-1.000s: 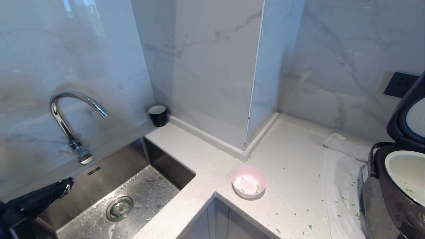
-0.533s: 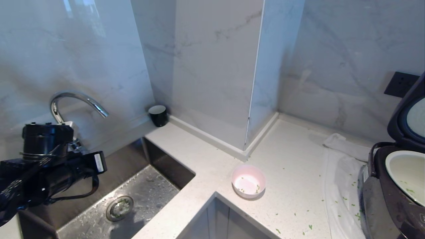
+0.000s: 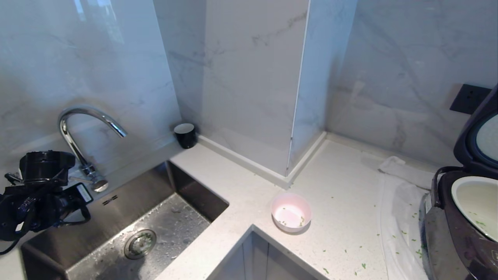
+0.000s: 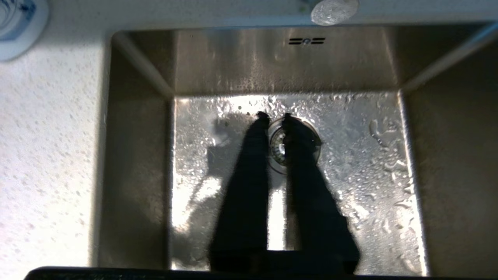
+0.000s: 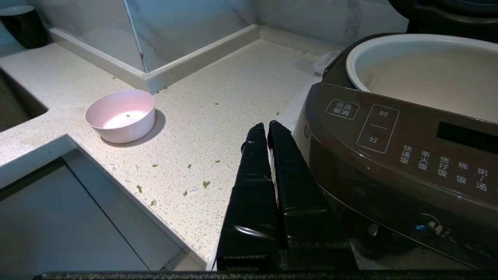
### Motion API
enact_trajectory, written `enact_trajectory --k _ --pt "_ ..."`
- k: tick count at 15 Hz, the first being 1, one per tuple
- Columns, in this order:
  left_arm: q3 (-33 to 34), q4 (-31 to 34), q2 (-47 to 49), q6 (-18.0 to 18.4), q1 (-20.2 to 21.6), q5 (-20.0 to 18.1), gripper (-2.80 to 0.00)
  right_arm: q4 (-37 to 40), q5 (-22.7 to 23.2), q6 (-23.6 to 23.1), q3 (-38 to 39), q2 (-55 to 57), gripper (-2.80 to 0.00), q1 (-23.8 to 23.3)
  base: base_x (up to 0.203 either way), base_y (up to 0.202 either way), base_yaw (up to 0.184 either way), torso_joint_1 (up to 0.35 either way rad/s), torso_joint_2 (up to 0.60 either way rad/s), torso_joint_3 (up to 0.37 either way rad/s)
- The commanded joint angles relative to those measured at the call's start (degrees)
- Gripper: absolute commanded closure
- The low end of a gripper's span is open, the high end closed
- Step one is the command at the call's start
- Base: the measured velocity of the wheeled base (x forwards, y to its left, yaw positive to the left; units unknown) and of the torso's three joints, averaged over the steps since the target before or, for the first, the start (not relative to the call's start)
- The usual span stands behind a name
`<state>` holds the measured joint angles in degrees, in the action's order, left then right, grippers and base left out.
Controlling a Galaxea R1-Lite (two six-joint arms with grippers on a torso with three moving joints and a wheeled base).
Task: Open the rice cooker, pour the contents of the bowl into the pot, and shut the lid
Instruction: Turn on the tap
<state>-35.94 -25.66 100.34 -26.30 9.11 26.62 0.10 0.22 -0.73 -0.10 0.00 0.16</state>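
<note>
Left end effector (image 4: 274, 116) over the sink (image 3: 128, 206), fingers nearly pressed together, holding nothing. Lid (image 3: 478, 144) up, bowl (image 3: 291, 212) near-centre on bench (image 3: 342, 194), nearly empty. Right end effector (image 5: 266, 127) pressed together beside rice cooker (image 5: 393, 155). Next: push lid down squarely till it latches.

Head view looks down over the corner bench (image 3: 342, 194): sink (image 3: 116, 217) lower left, rice cooker (image 3: 459, 233) at right edge. Left wrist view faces straight down into the sink (image 4: 218, 66), fairly close. Right wrist view looks low across the bench (image 5: 218, 97), cooker (image 5: 389, 155) near; shares bowl (image 5: 121, 115) with head view (image 3: 291, 212).
</note>
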Motion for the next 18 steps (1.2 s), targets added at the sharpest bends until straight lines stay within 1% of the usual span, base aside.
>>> enact_trajectory --k 1,5,7,12,16,18 --pt "-1.08 -0.28 2.53 -0.28 1.81 -0.28 -2.8 -0.01 0.04 0.03 0.01 0.0 0.0 0.02 0.0 0.0 0.0 0.0 0.0 0.0" --pt "-10.2 -0.35 9.61 -0.55 2.07 -0.71 -2.8 -0.01 0.04 0.0 0.01 0.09 0.0 0.02 0.0 0.0 0.0 0.0 0.0 0.0" --pt "-14.3 -0.31 11.55 -0.47 2.65 -1.03 -2.8 -0.01 0.02 -0.04 0.01 0.0 0.0 0.02 0.0 0.0 0.0 0.0 0.0 0.0" --pt "-15.96 -0.35 14.6 -0.33 5.19 -1.3 -2.8 -0.01 0.04 0.02 0.01 0.0 0.0 0.02 0.0 0.0 0.0 0.0 0.0 0.0" --pt "-21.26 -0.35 19.19 -0.72 6.43 -1.38 -2.8 -0.01 0.04 -0.01 0.01 0.09 0.0 0.02 0.0 0.0 0.0 0.0 0.0 0.0" --pt "-24.33 -0.63 21.43 -1.83 6.6 -1.41 -2.8 -0.01 0.04 0.03 0.01 0.0 0.0 0.02 0.0 0.0 0.0 0.0 0.0 0.0"
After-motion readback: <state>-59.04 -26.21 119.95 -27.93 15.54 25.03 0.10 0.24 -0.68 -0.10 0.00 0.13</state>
